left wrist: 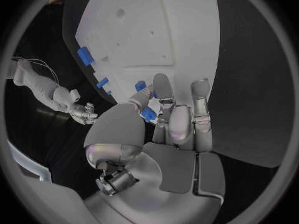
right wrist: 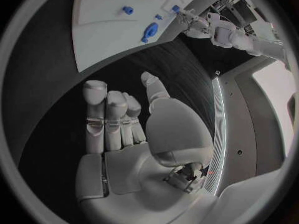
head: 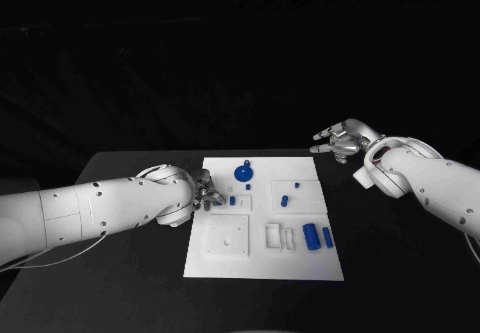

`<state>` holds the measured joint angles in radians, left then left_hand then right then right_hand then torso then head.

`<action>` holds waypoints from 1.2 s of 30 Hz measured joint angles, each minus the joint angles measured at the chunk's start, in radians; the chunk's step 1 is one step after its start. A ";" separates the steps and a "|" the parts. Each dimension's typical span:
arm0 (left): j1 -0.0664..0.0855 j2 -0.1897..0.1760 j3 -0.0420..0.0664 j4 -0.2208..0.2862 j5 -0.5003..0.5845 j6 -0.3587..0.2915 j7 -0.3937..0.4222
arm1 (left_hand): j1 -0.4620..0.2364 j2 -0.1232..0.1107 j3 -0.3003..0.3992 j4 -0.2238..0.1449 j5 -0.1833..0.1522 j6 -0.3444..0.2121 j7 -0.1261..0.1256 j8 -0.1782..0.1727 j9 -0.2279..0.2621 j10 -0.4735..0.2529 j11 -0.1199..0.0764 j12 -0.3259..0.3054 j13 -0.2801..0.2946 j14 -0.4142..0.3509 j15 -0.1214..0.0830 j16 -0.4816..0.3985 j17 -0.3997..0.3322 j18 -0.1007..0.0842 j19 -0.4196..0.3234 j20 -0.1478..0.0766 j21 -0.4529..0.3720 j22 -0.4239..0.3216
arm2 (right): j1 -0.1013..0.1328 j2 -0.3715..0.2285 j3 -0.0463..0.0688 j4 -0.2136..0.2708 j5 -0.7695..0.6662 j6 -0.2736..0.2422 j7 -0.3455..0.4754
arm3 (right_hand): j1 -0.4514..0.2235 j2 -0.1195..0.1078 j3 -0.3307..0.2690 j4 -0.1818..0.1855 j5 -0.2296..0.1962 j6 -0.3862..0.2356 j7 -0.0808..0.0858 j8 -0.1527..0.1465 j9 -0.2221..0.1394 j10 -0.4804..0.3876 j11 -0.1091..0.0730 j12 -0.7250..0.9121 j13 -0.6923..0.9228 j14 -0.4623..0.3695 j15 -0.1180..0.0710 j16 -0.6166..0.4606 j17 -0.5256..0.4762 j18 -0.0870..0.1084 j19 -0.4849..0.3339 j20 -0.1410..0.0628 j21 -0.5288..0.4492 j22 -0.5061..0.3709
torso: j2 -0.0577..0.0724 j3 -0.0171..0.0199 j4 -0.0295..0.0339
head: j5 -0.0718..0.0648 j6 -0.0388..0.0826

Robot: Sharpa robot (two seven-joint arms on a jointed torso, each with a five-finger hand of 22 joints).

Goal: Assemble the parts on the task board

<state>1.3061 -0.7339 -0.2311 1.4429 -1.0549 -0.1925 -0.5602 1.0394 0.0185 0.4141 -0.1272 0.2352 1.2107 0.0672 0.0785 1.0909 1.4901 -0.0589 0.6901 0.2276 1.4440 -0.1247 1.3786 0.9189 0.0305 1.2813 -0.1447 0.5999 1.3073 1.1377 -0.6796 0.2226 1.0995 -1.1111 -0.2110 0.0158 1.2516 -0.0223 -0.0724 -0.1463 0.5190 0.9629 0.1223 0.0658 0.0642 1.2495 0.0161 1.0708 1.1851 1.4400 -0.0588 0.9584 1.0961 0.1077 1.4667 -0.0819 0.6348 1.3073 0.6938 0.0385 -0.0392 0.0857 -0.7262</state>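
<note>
Head view puts the task early: most blue parts (head: pixel 311 236) lie loose on the task board (head: pixel 265 267), left hand (head: pixel 207 195) pinches a small blue piece (left wrist: pixel 147 115) at its edge, right hand (head: pixel 338 144) spread empty beyond the bench.

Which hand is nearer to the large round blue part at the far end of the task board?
Left. The left hand sits at the board's edge, just near-left of the round blue part; the right hand hovers off the task board, beyond its far right corner.

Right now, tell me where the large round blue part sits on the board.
In the head view the round blue part lies near the far edge of the task board, between both arms, just beyond the left robot hand.
</note>
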 measured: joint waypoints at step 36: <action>0.004 0.030 0.003 -0.047 -0.015 0.048 -0.010 | 0.038 -0.036 -0.090 0.073 -0.120 0.125 -0.083 -0.020 -0.024 0.000 0.000 0.000 -0.008 -0.005 0.000 -0.009 -0.014 0.000 -0.004 0.004 -0.008 0.000 | -0.003 0.000 0.000 0.001 0.000 0.000 0.000 | -0.004 -0.004 0.003 0.003 0.000 0.000 0.000 0.000 0.000 0.000 0.000 -0.004 0.000 0.000 0.000 0.000 0.000 0.000 0.000 0.000 0.000 0.000 | 0.000 -0.0010 0.0006 | -0.004 -0.003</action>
<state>1.3097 -0.7036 -0.2283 1.3958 -1.0699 -0.1444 -0.5698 1.0777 -0.0174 0.3246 -0.0541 0.1147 1.3358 -0.0154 0.0581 1.0666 1.4899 -0.0590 0.6900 0.2197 1.4387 -0.1247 1.3701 0.9054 0.0305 1.2776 -0.1411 0.5917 1.3077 1.1348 -0.6801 0.2225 1.1009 -1.1109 -0.2107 0.0162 1.2475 -0.0265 -0.0697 -0.1435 0.5190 0.9629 0.1223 0.0658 0.0642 1.2495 0.0161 1.0670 1.1851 1.4400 -0.0588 0.9585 1.0961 0.1077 1.4667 -0.0819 0.6348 1.3073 0.6936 0.0376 -0.0386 0.0821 -0.7292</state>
